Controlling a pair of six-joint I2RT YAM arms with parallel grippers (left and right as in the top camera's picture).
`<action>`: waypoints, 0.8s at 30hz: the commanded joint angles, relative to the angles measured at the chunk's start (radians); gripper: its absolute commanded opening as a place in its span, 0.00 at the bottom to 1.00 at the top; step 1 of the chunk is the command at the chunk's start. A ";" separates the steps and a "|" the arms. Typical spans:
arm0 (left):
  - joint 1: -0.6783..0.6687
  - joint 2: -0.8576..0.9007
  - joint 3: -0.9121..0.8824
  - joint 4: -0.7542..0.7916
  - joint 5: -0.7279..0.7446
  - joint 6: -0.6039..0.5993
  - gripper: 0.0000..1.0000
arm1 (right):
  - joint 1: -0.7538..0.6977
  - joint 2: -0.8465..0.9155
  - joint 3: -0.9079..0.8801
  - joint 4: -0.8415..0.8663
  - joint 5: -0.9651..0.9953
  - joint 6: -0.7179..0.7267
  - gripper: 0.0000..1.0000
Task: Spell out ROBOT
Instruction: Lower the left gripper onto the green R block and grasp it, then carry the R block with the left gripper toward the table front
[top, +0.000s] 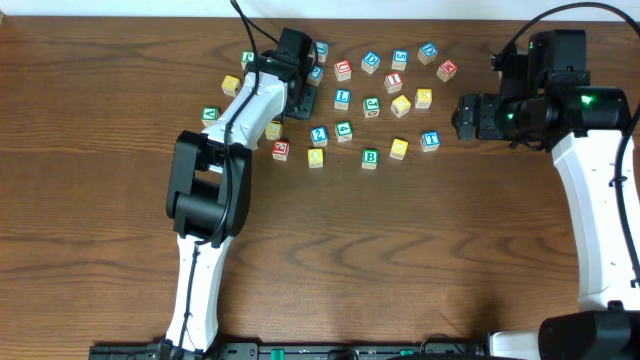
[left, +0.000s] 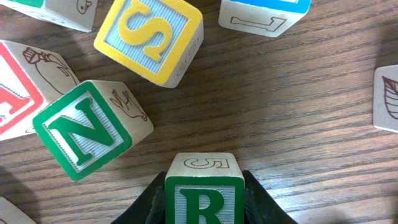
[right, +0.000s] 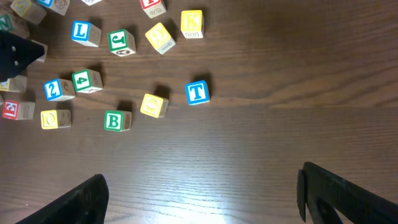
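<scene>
- The left pincer (left: 204, 180) is seen closed on the R block (left: 204, 202): a dark finger (left: 149, 208) is pressed against each side of it, and its green letter faces the left wrist camera.
- The R block is found in the left part of the cluster of blocks at the far side of the bench (top: 400, 260). From overhead it is hidden under the left arm.
- Whether the R block rests on the wood or is raised off it cannot be told.
- Around it, a green N block (left: 84, 130) is seen tilted to its left, a yellow S block (left: 149, 37) further off, and a red-lettered block (left: 18, 87) at the left edge. All three are apart from the R block.
- The right pincer (right: 202, 177) is held wide open with nothing between its fingers. It is placed at the right of the cluster, apart from the blocks.
- The B block (top: 370, 157) is set along the near edge of the cluster, green letter up.
- The T block (top: 430, 141) lies to the right of it, blue letter up, nearest to the right pincer.
- A yellow block (top: 399, 148) is seen between the B block and the T block, touching neither.
- A second yellow block (top: 316, 157) lies to the left of the B block, beside a red-lettered one.
</scene>
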 joint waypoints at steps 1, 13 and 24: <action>0.000 -0.082 0.005 -0.003 -0.003 -0.008 0.24 | -0.013 0.006 -0.001 -0.001 0.007 -0.011 0.94; -0.012 -0.467 0.005 -0.180 -0.003 -0.163 0.21 | -0.013 0.006 -0.001 -0.002 0.007 -0.011 0.94; -0.041 -0.733 0.005 -0.563 -0.003 -0.447 0.21 | -0.013 0.006 -0.001 -0.005 0.007 -0.011 0.95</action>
